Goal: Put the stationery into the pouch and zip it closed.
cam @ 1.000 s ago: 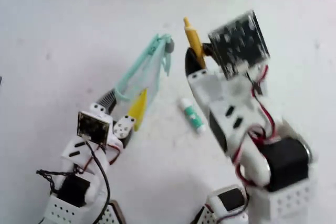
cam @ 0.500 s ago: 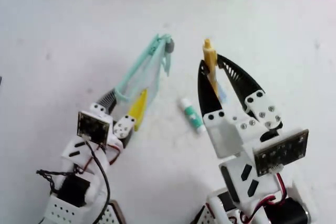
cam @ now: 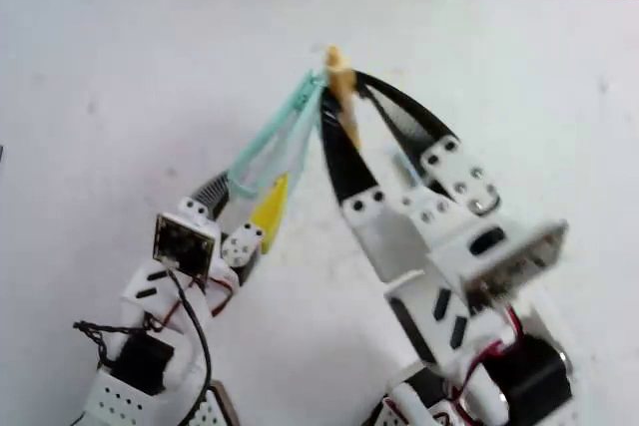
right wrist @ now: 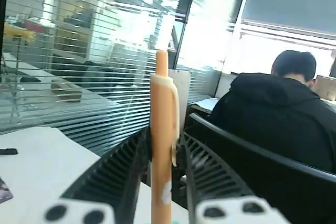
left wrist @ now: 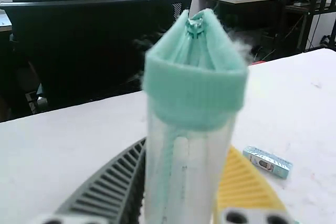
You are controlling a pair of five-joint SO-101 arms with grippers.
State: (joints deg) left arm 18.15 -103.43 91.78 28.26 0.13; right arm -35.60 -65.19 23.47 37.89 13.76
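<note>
You've got one pouch (cam: pixel 272 142), one pen (right wrist: pixel 161 145) and one small tube (left wrist: pixel 266 162). The pouch is clear soft plastic with teal fabric trim, held out over the white surface (cam: pixel 120 67) and pinched at one end by your left end effector (cam: pixel 255 184). Your right end effector (cam: pixel 340 95) clamps the smooth orange pen, whose top is at the pouch's far end. The teal-and-white tube lies flat near the pouch.

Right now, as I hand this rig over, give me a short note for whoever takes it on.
Left gripper: shut on the pouch, holding it by one end.
Right gripper: shut on the pen, whose end sits at the pouch's far end, not yet inside.
Small tube: loose on the table.
Done: both grasps.
Left: pen in, tube in, zip closed.
</note>
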